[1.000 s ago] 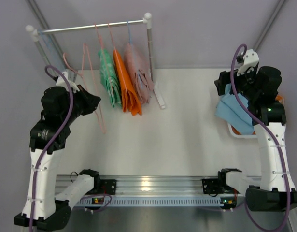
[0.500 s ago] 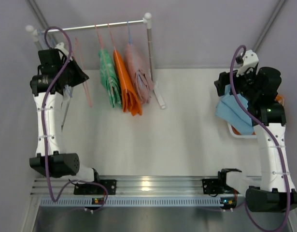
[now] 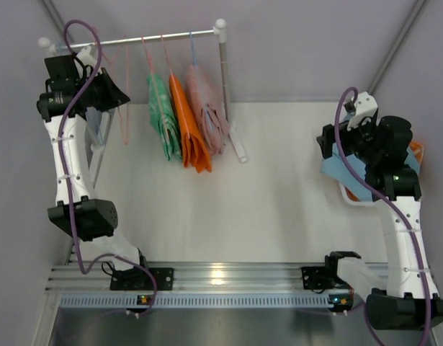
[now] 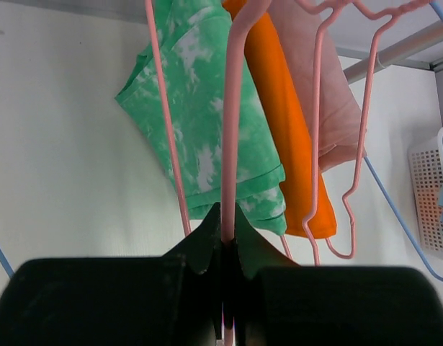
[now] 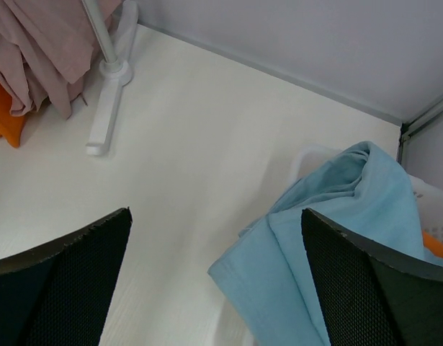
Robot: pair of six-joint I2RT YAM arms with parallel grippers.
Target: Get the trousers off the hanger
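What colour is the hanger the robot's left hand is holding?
Pink. The hanger in the left hand shows best in the left wrist view.

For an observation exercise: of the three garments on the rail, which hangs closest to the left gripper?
The green mottled garment, leftmost of the three; the orange garment and pink garment hang farther from the left gripper.

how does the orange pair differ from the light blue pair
The orange trousers hang from a hanger on the rail; the light blue trousers lie draped over the white basket. The orange pair hangs between a green garment and a pink garment; the blue pair lies far from them. Neither is gripped.
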